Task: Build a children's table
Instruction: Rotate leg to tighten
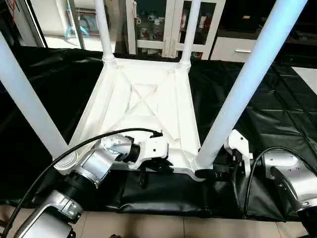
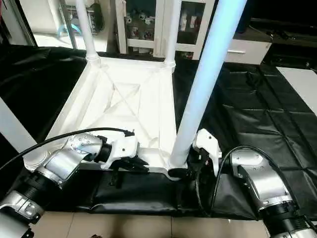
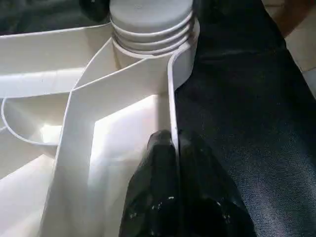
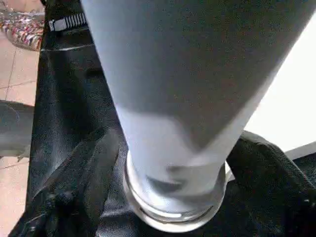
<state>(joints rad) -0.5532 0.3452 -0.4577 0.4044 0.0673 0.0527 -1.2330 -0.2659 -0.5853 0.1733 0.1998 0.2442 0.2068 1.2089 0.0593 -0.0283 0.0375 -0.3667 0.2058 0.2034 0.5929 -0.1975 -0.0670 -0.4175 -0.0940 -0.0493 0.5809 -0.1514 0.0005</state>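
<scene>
Head view: table top (image 1: 143,99) lies upside down on the black sheet (image 1: 267,99), four legs (image 1: 250,79) standing in its corner sockets. Left wrist: my left fingers (image 3: 170,163) pinch the top's near rim. Right wrist: my right fingers (image 4: 94,168) spread either side of the near right leg's base.

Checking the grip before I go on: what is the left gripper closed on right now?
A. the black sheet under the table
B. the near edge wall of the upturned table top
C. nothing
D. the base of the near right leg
B: in the left wrist view the left gripper has its black fingers pinched on either side of the thin rim wall of the table top, short of the leg in the corner socket.
</scene>
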